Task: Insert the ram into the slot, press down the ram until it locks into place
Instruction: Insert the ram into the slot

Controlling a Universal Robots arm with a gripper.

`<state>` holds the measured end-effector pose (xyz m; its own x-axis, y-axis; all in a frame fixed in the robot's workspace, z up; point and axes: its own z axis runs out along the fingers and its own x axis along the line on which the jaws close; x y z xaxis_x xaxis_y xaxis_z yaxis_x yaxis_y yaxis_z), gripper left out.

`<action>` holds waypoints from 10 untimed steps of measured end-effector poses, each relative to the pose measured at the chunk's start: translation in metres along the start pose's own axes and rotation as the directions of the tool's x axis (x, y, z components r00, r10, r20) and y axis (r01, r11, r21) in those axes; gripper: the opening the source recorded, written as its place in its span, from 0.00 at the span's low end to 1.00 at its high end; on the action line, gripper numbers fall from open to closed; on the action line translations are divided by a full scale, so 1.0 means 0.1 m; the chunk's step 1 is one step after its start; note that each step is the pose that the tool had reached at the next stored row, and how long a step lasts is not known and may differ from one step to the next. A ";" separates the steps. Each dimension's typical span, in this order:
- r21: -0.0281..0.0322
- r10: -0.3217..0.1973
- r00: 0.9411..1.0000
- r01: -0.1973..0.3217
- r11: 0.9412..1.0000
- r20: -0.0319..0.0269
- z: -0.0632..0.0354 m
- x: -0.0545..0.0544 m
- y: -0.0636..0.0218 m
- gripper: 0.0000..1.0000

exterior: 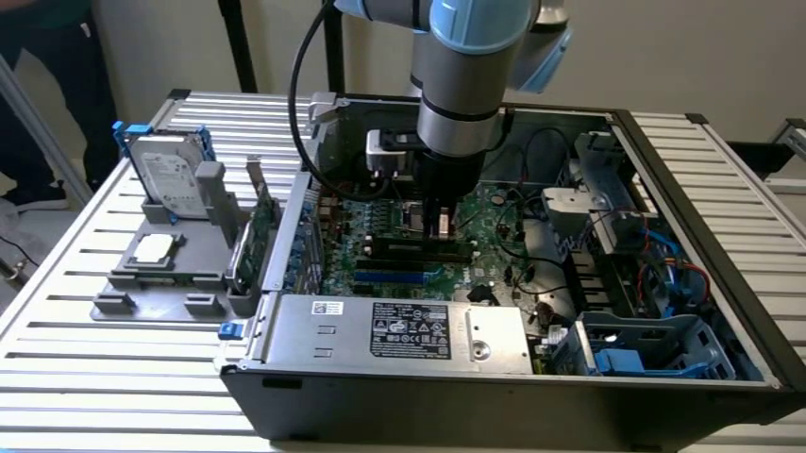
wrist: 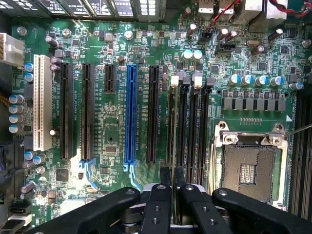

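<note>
Ram shows as a thin strip seen edge-on, running out from between the tips of the claw, which is clamped together on it. It lies along the black memory slot nearest the blue socket, towards the middle of the motherboard, with the square processor socket on its far side. Whether it is fully seated cannot be told. The arm reaches straight down into the open computer case.

Exterior view: soft, even indoor light. Slatted table bright, pale sheen on slats. Computer case interior dimmer, motherboard shaded beneath arm. Wrist view: motherboard evenly lit, shadows soft, small glints on capacitor tops and silver processor socket frame.
</note>
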<state>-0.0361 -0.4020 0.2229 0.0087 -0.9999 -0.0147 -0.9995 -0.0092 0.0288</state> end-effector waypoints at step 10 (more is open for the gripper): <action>0.000 0.000 1.000 0.000 1.000 0.001 -0.046 0.00 0.004 0.22</action>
<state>-0.0365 -0.4020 0.2275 0.0085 -0.9998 -0.0156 -0.9995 -0.0090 0.0287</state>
